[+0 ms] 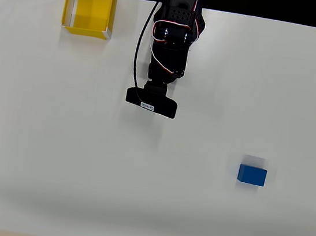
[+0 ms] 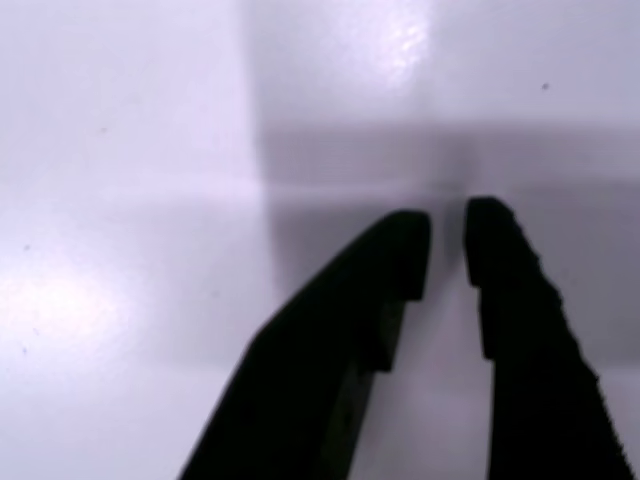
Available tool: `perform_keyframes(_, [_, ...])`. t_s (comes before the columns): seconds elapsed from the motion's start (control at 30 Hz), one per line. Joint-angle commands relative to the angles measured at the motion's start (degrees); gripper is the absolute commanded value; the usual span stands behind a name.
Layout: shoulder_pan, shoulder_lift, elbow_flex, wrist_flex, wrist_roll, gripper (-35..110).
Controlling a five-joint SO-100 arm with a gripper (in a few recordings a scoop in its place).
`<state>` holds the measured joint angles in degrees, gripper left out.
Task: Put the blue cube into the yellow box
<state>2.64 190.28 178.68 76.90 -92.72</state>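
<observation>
Arm [image 1: 170,35] reaches out from far edge over mid-table; gripper [image 2: 447,245] empty, fingertips nearly together with slim gap, grasping nothing, likely poised before reach; blue cube [image 1: 252,174] sits alone lower right in overhead view, well apart from gripper; yellow box [image 1: 89,10] at upper-left corner by table edge, open top ready to receive; white glossy table [image 1: 54,157] bare, soft glare; dark background beyond far edge.
</observation>
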Motion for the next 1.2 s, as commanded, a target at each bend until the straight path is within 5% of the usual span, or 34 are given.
perform_keyframes(0.0, [-0.4, 1.3, 1.5, 1.1, -0.4, 0])
perform_keyframes(0.67, [0.4, 0.4, 0.5, -2.8, -2.5, 1])
perform_keyframes(1.17, [-5.4, -39.5, -38.4, -22.7, 11.1, 45])
